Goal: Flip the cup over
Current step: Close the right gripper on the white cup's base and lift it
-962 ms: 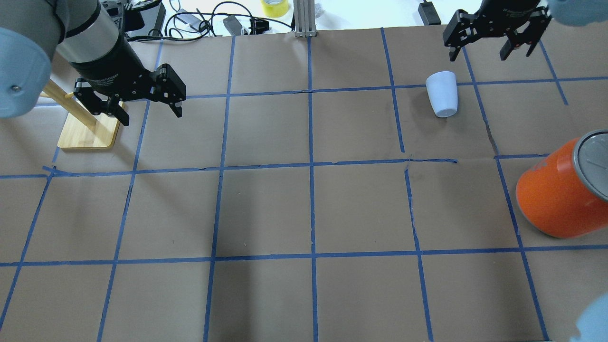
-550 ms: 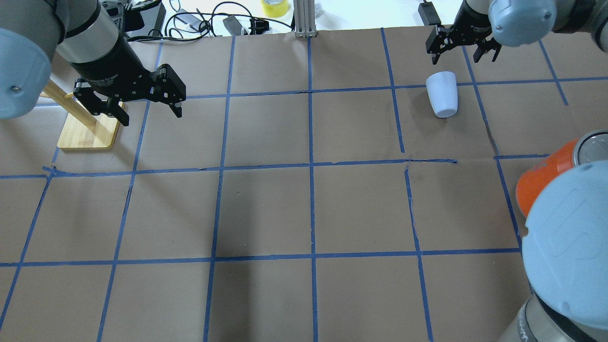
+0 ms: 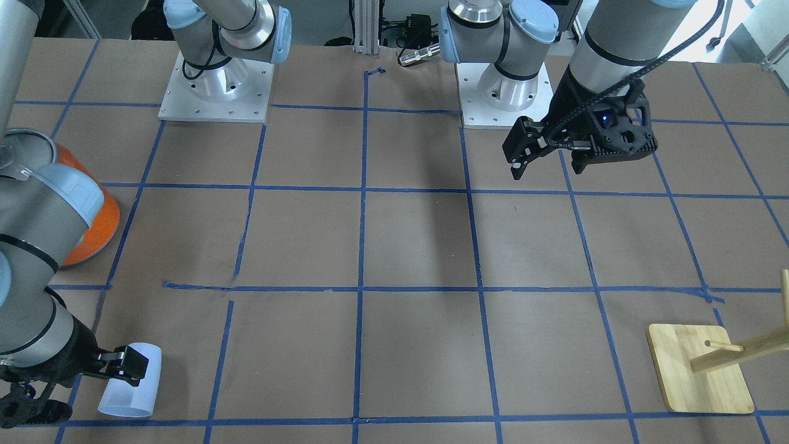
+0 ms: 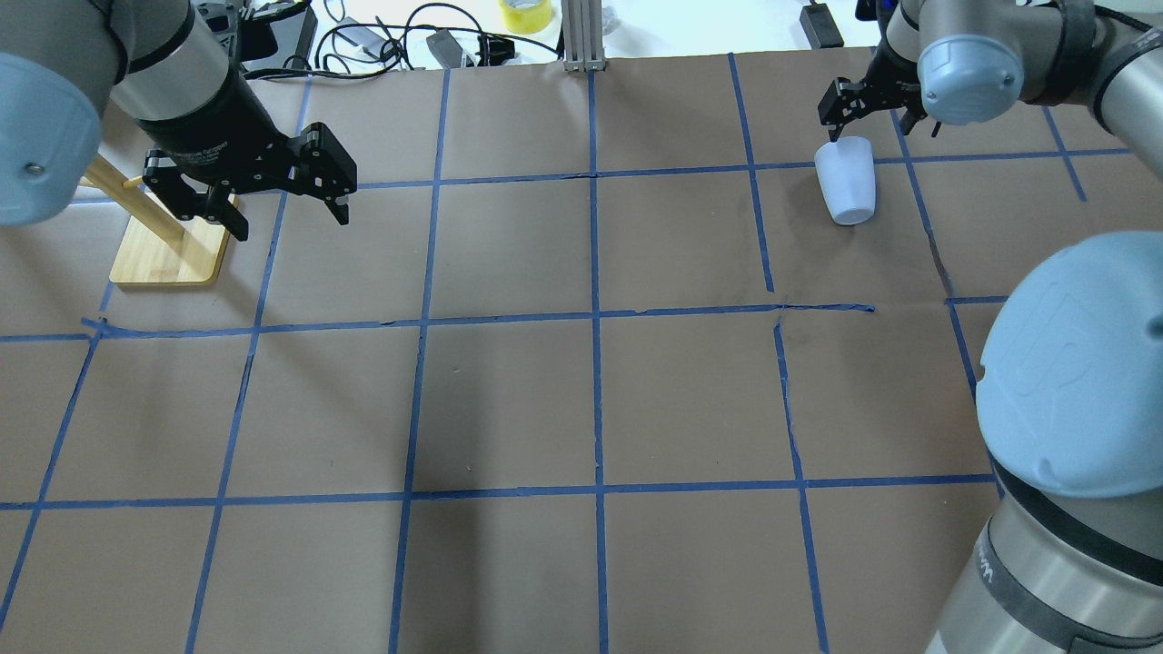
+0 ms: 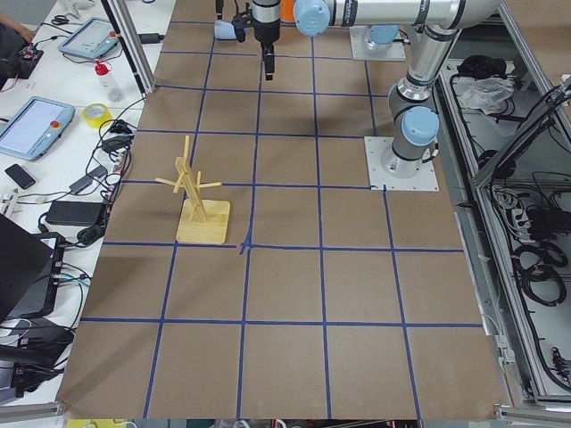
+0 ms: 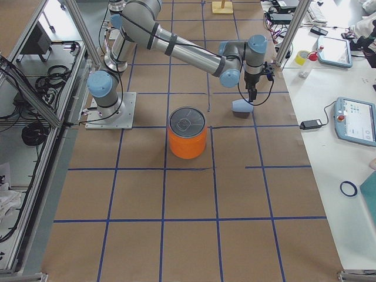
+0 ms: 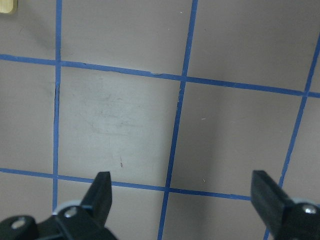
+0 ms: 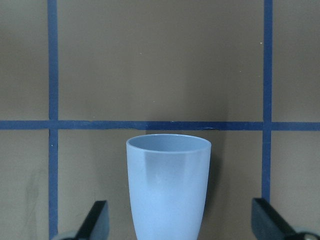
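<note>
The cup [image 4: 845,186] lies on its side in a far square of the taped brown surface [image 4: 509,400], on the robot's right. It is apart from the orange can [image 6: 188,141], and its mouth seems to be turned away from the robot. Your right claw [image 8: 179,220] hangs spread over the narrow end, a finger either side, neither visibly touching in the wrist view. Centre and settle lower before pinching, as the tapered wall may squirt free. Grip mid-body, lift, then turn it upright. The left claw [image 4: 286,213] hovers released beside the wooden stand [image 4: 168,254]. No brand shows on cup or can, and the white lettering on the left wrist is too small to read.
</note>
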